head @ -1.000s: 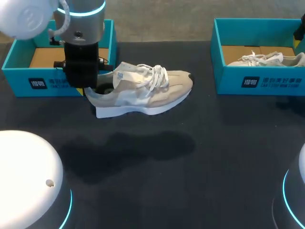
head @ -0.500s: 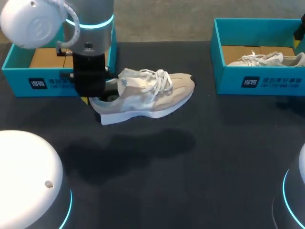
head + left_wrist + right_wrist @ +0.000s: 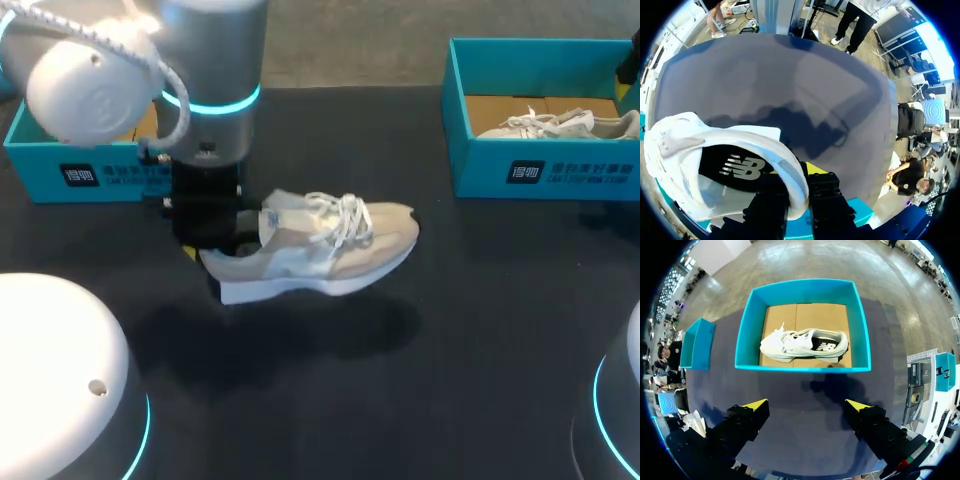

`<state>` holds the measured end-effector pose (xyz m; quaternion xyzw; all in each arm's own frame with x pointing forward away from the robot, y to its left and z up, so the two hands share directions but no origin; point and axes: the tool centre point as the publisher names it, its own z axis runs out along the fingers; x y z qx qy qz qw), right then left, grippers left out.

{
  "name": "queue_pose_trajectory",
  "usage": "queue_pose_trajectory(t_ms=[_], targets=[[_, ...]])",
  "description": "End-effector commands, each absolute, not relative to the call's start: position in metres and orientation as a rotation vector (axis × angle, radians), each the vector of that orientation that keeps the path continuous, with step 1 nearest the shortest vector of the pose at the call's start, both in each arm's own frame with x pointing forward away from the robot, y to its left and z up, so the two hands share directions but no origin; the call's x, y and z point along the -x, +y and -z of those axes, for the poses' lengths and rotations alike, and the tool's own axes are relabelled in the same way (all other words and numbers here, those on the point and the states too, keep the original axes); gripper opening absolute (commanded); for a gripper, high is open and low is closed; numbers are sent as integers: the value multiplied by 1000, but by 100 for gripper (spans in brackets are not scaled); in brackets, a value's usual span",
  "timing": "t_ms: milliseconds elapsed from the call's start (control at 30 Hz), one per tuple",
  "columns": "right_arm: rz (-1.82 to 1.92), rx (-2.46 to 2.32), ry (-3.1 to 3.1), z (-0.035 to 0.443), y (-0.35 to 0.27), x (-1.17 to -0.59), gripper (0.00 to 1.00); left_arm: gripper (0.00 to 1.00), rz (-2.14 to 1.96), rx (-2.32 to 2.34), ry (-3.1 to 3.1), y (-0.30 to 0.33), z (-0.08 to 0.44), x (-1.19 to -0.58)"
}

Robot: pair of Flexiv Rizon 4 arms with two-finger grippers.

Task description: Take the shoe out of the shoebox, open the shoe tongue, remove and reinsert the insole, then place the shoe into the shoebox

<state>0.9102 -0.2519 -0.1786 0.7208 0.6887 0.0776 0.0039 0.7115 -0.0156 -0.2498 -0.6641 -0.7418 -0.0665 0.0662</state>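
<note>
The dark desk (image 3: 420,400) carries two open teal boxes. The left shoebox (image 3: 90,175) sits at its far left edge, and the right shoebox (image 3: 540,170), with a second shoe (image 3: 560,125) lying inside, stands well apart from the left shoebox, across the desk.

The left arm (image 3: 210,60) comes down steeply just in front of the left shoebox, its wrist pointing almost straight at the desk. Its last link hides that box's near corner.

The shoe (image 3: 320,250), a beige and white trainer, is out of the left shoebox and just in front of it, toe pointing away from the box. Judging by the shadow lying apart beneath it, it hangs clear of the desk.

The left tool (image 3: 797,187) is clamped on the heel collar (image 3: 790,175), with one finger inside the opening and one outside.

The right tool (image 3: 807,407) hangs with its fingers wide apart and nothing between them, far from the left shoebox and just short of the right one.

The shoe looks light, with a stiff sole and a soft upper. The padded collar will squash and may let the toe sag or swing, so a deep bite at the heel seems the sound hold.

The laces (image 3: 345,215) are loose and could snag. The black insole (image 3: 740,167) lies flat inside and is probably thin and floppy, best pinched at its heel edge.
</note>
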Motion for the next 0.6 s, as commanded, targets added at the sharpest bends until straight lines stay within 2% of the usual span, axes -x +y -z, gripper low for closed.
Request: queue_pose_trajectory(t_ms=[33,600], targets=[[-246,-2258,2157,179,-252,-909,100,0,200,2014,-2223,-21,275,-708],[-246,-2258,2157,179,-252,-909,100,0,262,1958,-2189,-31,354,-701]])
